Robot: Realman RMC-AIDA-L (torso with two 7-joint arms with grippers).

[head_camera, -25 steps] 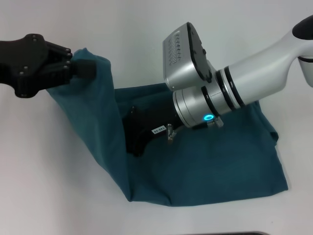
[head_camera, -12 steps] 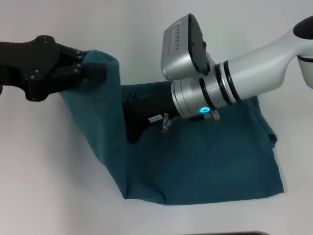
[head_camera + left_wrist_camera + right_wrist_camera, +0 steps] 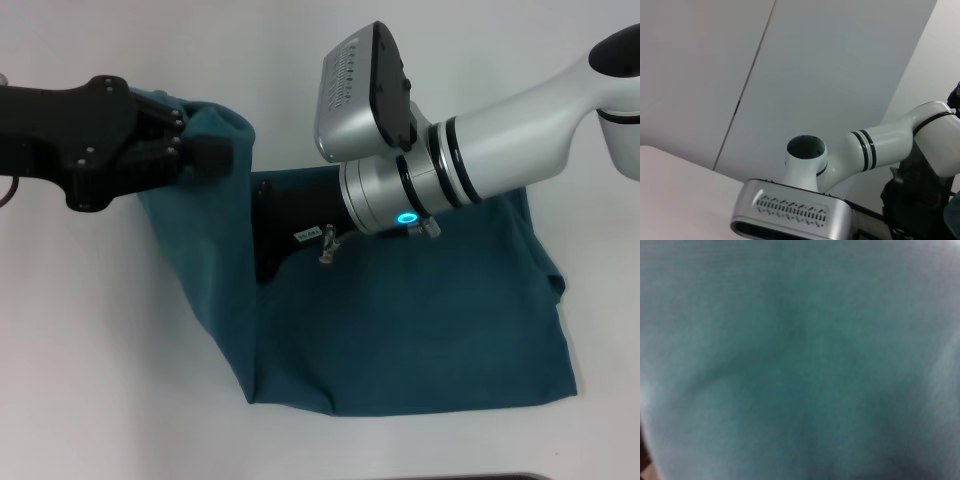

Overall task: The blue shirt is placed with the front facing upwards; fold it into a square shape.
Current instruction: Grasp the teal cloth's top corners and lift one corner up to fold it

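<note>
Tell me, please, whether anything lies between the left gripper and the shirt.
Nothing visible does. The left gripper already holds a raised edge of the shirt, and the right gripper is closed on the cloth beside it.

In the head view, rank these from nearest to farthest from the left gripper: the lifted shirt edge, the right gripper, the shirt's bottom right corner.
1. Lifted edge of the blue shirt, pinched in the left gripper.
2. Right gripper, closed on the shirt's left part.
3. Bottom right corner, far across on the robot's right.
</note>
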